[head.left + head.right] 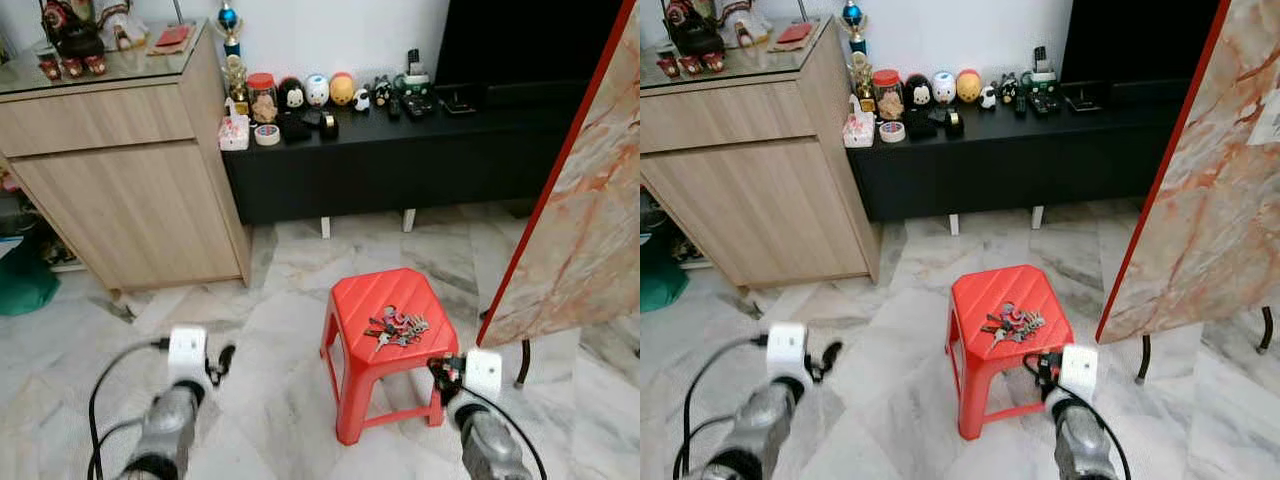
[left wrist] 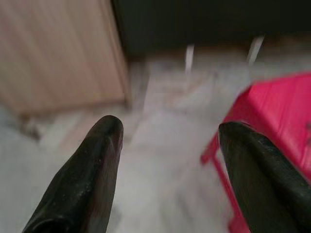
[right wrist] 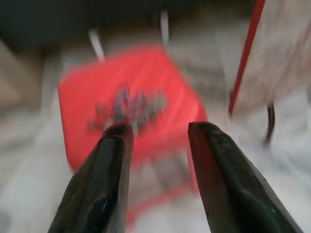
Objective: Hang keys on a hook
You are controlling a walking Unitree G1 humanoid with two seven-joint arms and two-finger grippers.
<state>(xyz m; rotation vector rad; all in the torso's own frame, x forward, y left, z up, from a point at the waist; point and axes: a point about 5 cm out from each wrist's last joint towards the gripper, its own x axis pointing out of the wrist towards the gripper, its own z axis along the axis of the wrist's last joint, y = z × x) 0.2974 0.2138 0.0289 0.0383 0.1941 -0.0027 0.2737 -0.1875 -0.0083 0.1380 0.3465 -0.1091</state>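
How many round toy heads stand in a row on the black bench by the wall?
3, side by side at the back of the black bench: a black one nearest the red-lidded jar, a white one in the middle, a yellow one last. Clutter may hide others.

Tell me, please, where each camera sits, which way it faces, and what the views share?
Left eye, head: down at bunch of metal keys on red plastic stool; both arms.
Right eye: same scene, shifted.
Left wrist: along open left gripper toward wooden cabinet.
Right wrist: along open right gripper toward the keys.
All share the stool.
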